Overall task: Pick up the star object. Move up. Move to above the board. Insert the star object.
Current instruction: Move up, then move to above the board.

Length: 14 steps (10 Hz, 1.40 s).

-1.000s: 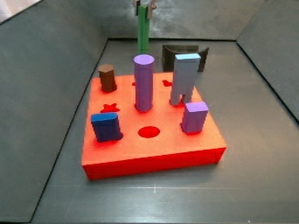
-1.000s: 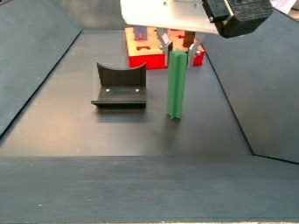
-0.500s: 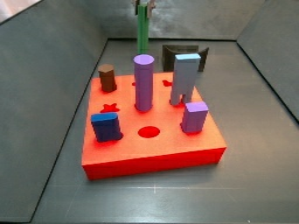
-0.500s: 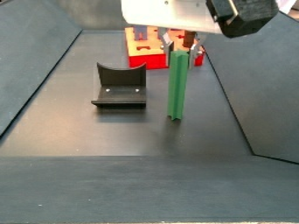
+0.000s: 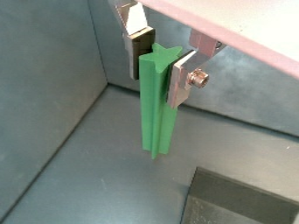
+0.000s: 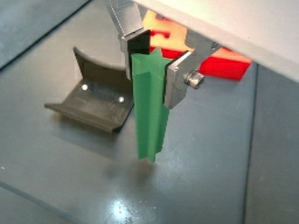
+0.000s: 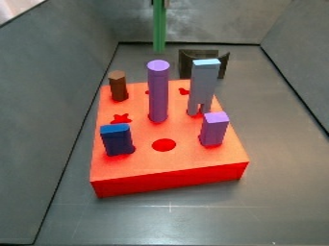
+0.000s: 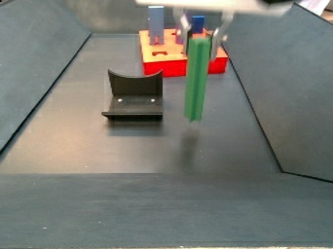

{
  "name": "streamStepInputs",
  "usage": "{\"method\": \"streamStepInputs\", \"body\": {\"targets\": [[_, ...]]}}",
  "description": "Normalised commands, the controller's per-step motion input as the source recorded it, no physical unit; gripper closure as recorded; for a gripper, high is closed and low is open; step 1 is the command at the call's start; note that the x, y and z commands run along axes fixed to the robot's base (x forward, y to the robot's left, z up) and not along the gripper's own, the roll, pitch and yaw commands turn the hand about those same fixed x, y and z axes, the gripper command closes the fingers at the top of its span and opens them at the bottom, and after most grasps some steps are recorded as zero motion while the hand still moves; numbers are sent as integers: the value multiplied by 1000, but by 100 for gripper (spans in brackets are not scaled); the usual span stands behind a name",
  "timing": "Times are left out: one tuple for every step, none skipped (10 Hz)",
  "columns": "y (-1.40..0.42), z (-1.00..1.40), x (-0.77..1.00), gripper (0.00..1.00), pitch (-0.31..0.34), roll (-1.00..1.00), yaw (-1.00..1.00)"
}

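Note:
The star object [image 5: 156,105] is a tall green ridged rod hanging upright, and my gripper [image 5: 163,57] is shut on its upper end. Both wrist views show a silver finger [image 6: 177,77] pressed to each side of the star-shaped top. In a side view the star object [image 8: 196,78] hangs off the floor beside the fixture, with its shadow below and the gripper [image 8: 197,27] at the frame's top. The board [image 7: 167,163] is a wide red block; a star hole [image 7: 118,118] and a round hole [image 7: 164,146] are open. The rod [image 7: 160,29] hangs behind the board.
On the board stand a purple cylinder [image 7: 158,88], a light-blue post [image 7: 205,86], a brown peg [image 7: 118,86], a blue block [image 7: 117,139] and a lilac block [image 7: 215,128]. The dark fixture [image 8: 132,95] sits on the floor. Sloped grey walls enclose the floor.
The gripper has risen with the star object in it. The rod's lower end, which stood on the floor, now hangs clear of it.

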Motion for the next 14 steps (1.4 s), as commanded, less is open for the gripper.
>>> {"method": "streamStepInputs", "body": {"targets": [[11, 392, -34, 100, 48, 39, -40], [-14, 1000, -38, 100, -33, 51, 58], [-13, 1000, -33, 100, -15, 55, 64], [-10, 1000, -30, 100, 24, 68, 53], [-7, 974, -21, 100, 50, 75, 45], [-5, 865, -12, 100, 67, 74, 40], [-3, 649, 5, 100, 88, 70, 28], [-3, 433, 11, 100, 104, 72, 23], [-5, 270, 10, 100, 105, 71, 23], [-1000, 166, 44, 100, 200, 24, 1000], [-1000, 151, 47, 100, 193, 27, 1000], [-1000, 160, 45, 100, 200, 37, 1000], [-1000, 160, 47, 100, 157, 12, 772], [-1000, 161, 50, 100, 115, 14, 505]]}}
